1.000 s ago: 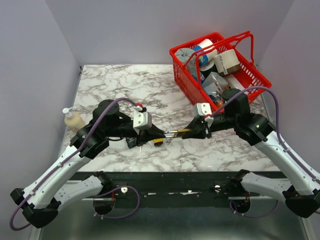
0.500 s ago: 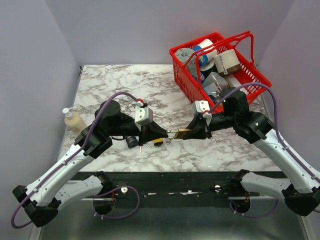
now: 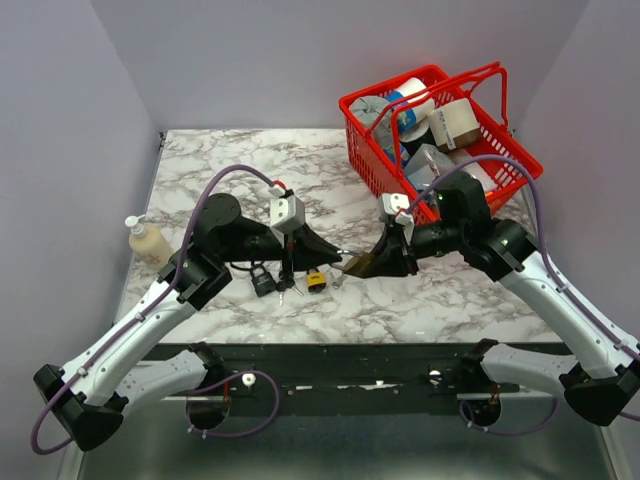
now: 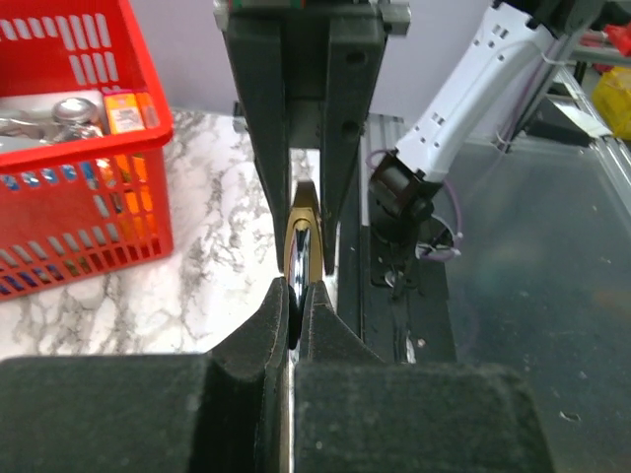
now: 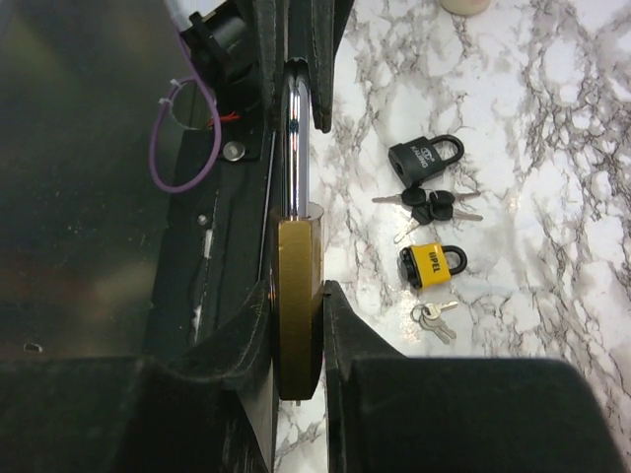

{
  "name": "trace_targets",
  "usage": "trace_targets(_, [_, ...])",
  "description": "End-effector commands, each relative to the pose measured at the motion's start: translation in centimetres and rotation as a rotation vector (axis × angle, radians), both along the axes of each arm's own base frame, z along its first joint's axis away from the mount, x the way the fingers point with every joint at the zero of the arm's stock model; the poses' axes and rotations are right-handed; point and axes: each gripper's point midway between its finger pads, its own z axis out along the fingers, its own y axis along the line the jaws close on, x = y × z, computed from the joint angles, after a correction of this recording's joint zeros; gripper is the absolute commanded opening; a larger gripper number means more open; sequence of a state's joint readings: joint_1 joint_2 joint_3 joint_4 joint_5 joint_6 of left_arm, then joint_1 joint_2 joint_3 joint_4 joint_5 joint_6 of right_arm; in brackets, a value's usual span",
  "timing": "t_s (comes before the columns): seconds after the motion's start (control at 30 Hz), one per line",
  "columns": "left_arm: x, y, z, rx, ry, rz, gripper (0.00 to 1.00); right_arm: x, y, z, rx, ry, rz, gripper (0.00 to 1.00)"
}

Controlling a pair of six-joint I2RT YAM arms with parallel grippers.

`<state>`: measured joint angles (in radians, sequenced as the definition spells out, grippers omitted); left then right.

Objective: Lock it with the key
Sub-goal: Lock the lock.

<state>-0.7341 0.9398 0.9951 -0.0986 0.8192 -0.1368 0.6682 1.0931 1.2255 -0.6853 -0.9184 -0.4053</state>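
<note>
The brass padlock [image 3: 355, 266] hangs in the air between the two hands, high above the front middle of the marble worktop [image 3: 250, 170]. It has a flat, golden-brown body and a bright, polished steel shackle [image 5: 296, 138]. Both wrist views show it edge-on, so it looks like a narrow slab, and whether the shackle is pushed home cannot be told.

The right hand [image 5: 296, 292] is closed on the lock's body, its two black fingers pressing the broad faces. The left hand [image 4: 294, 307] is pinched almost fully together on the shackle's curved end, so the lock spans the gap between the two hands.

Below and just left of it, on the worktop, lie two more locks. One is a black padlock [image 5: 422, 158] with dark-headed keys [image 5: 434, 205] beside it. The other is a yellow padlock [image 5: 431, 266] with black lettering and a small bunch of silver keys [image 5: 432, 317] next to it. No key can be seen in the brass lock from these angles.

A red basket [image 3: 380, 170] filled with packages stands at the far right of the worktop, and a small pump bottle [image 3: 147, 240] sits at the left edge
</note>
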Motion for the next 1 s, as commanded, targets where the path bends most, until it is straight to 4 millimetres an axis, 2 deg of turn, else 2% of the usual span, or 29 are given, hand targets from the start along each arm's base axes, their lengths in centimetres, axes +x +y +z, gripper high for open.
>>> trace_targets(0.0, [0.8,-1.2,1.1,-0.037,-0.016,-0.049,0.00,1.3,3.3,5.8,0.229,-0.147,0.058,0.01])
trace_targets(0.07, [0.7,-0.7,0.6,-0.009,0.016,-0.044,0.01,1.7,3.1,5.2,0.214,-0.095,0.023,0.01])
trace_targets(0.13, [1.5,-0.2,0.4,-0.004,0.052,0.001,0.08,2.0,3.0,5.0,0.205,-0.044,-0.015,0.01])
trace_targets(0.17, [2.0,0.0,0.5,-0.015,0.087,0.026,0.17,2.1,3.0,5.0,0.204,-0.028,-0.023,0.01])
trace_targets(0.2, [2.4,0.2,0.7,-0.028,0.109,0.046,0.21,2.3,3.0,5.0,0.202,-0.014,-0.041,0.01])
trace_targets(0.23, [3.5,0.8,0.7,-0.040,0.131,0.086,0.27,2.5,3.0,4.9,0.198,0.022,-0.058,0.01])
trace_targets(0.3, [4.3,1.1,1.4,-0.079,0.170,0.107,0.32,2.9,2.8,4.8,0.201,0.048,-0.082,0.01])
trace_targets(0.33, [4.8,1.5,1.5,-0.088,0.176,0.120,0.37,3.3,2.6,4.8,0.202,0.082,-0.107,0.01])
trace_targets(0.43, [4.9,1.8,1.8,-0.106,0.188,0.117,0.48,4.2,2.3,4.6,0.206,0.139,-0.148,0.01])
trace_targets(0.5, [5.0,1.9,1.5,-0.108,0.195,0.121,0.51,4.5,2.2,4.7,0.214,0.162,-0.152,0.01])
trace_targets(0.6, [4.9,2.4,1.9,-0.142,0.230,0.108,0.51,4.3,2.2,4.5,0.220,0.196,-0.138,0.01])
trace_targets(0.67, [4.6,2.4,3.0,-0.193,0.254,0.078,0.45,4.1,2.2,4.5,0.226,0.199,-0.124,0.01])
trace_targets(0.73, [4.3,2.4,3.0,-0.204,0.274,0.049,0.41,3.9,2.3,4.4,0.232,0.207,-0.112,0.01])
trace_targets(0.77, [4.1,2.4,3.6,-0.225,0.277,0.036,0.40,3.8,2.3,4.4,0.234,0.208,-0.104,0.01])
trace_targets(0.87, [4.5,2.3,3.7,-0.242,0.286,0.043,0.39,3.4,2.3,4.4,0.243,0.212,-0.075,0.01])
trace_targets(0.97, [4.9,2.1,3.9,-0.253,0.293,0.050,0.33,3.1,2.4,4.6,0.258,0.223,-0.065,0.01])
